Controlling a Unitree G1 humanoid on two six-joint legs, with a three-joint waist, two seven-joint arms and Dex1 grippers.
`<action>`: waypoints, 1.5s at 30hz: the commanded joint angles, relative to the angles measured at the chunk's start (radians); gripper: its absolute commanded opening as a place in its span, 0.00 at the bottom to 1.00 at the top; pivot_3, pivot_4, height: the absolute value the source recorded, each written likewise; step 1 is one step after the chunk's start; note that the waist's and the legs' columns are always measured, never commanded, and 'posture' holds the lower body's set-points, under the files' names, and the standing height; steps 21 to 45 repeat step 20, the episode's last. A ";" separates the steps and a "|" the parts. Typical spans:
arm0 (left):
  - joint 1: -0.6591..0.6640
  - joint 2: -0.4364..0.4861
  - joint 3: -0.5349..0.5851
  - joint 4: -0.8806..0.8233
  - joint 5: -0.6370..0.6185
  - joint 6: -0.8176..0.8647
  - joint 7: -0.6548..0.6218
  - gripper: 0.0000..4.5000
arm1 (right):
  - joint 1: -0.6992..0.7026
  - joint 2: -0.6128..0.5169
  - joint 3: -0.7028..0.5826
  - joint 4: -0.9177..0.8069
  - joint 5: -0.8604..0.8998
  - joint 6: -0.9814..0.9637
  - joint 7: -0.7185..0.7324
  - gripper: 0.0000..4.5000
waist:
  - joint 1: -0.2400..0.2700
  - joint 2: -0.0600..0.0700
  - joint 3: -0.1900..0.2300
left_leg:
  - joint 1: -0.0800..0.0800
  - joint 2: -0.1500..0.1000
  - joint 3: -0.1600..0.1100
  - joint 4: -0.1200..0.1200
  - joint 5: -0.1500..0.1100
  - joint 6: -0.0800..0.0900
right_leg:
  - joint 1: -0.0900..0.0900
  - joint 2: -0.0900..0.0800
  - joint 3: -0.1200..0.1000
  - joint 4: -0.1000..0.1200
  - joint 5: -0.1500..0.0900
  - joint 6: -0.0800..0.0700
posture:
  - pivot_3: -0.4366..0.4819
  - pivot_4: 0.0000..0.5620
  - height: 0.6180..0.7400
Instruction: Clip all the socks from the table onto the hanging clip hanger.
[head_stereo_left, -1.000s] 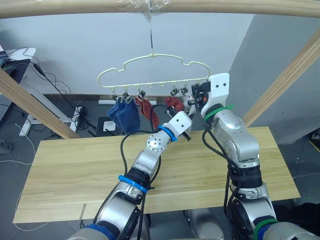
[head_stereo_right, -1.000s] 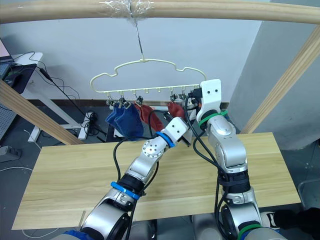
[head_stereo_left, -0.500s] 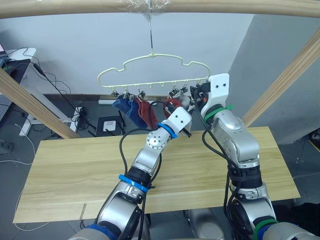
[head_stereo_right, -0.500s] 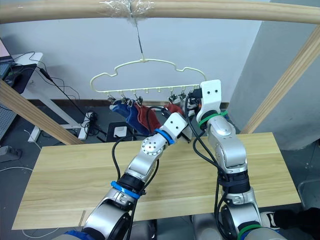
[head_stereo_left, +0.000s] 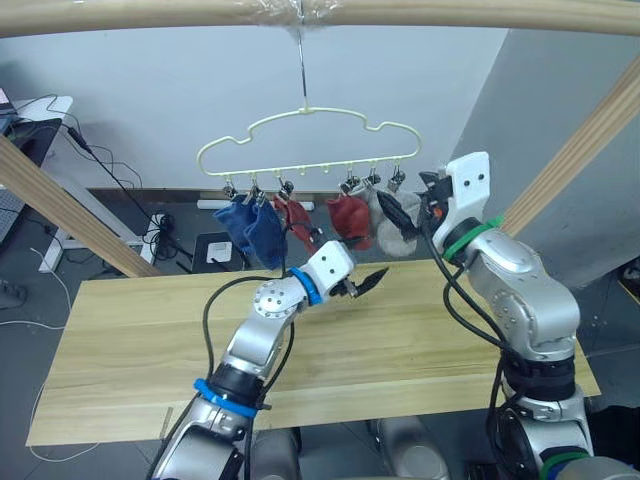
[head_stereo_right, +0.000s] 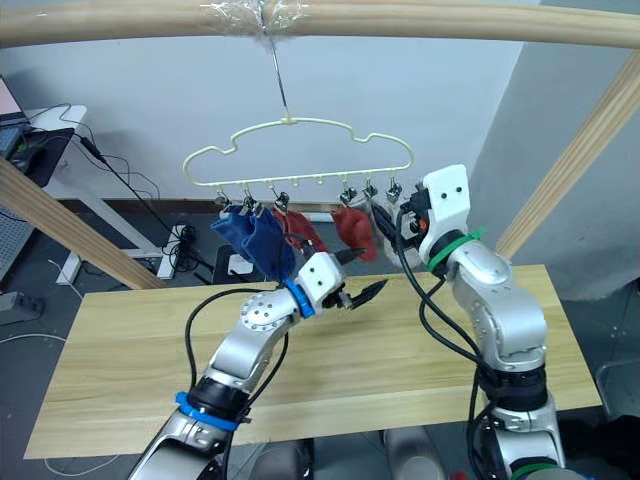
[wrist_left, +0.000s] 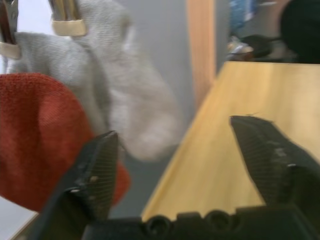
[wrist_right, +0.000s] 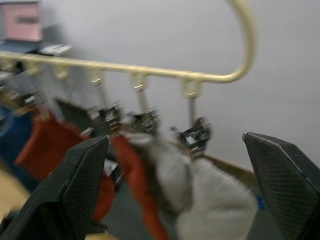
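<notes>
The pale yellow clip hanger (head_stereo_left: 305, 140) hangs by its hook from the wooden rail. On its clips hang the socks: two blue (head_stereo_left: 252, 228), two rust red (head_stereo_left: 350, 215) and two light grey (head_stereo_left: 398, 230). My left gripper (head_stereo_left: 366, 278) is open above the table (head_stereo_left: 140, 330), just below the red and grey socks and clear of them. My right gripper (head_stereo_left: 410, 200) is open beside the grey socks at the hanger's right end, holding nothing. The right wrist view shows the clips (wrist_right: 195, 137) and a grey sock (wrist_right: 210, 210) between its fingers (wrist_right: 80, 185).
The thick wooden rail (head_stereo_left: 420, 12) crosses overhead. Slanted wooden beams stand at the left (head_stereo_left: 60, 205) and right (head_stereo_left: 580, 150). Cables and a power strip (head_stereo_left: 160, 225) lie on the floor behind the table. A grey partition (head_stereo_left: 540, 110) rises at the right.
Both grippers have opened and drawn back from the hanger. The left arm moved to the left, the right moved to the right. The grey socks now hang free, and the blue socks swung.
</notes>
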 joint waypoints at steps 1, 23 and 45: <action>0.058 0.133 0.123 -0.226 -0.147 0.143 -0.089 0.99 | 0.015 -0.146 -0.017 -0.092 0.066 -0.014 0.173 1.00 | 0.000 0.000 0.000 | 0.001 0.000 0.000 0.000 0.000 0.000 | 0.000 0.000 0.000 0.000 0.000 0.000 | 0.29 0.41 1.00; 0.205 0.659 0.672 -0.084 -0.269 0.378 -0.145 0.99 | 0.082 -0.591 -0.141 0.102 0.078 -0.295 0.558 1.00 | 0.030 0.000 0.000 | 0.000 0.001 0.001 0.000 0.000 0.000 | -0.001 0.000 -0.001 -0.002 0.000 0.000 | 0.40 0.31 1.00; 0.205 0.659 0.672 -0.084 -0.269 0.378 -0.145 0.99 | 0.082 -0.591 -0.141 0.102 0.078 -0.295 0.558 1.00 | 0.030 0.000 0.000 | 0.000 0.001 0.001 0.000 0.000 0.000 | -0.001 0.000 -0.001 -0.002 0.000 0.000 | 0.40 0.31 1.00</action>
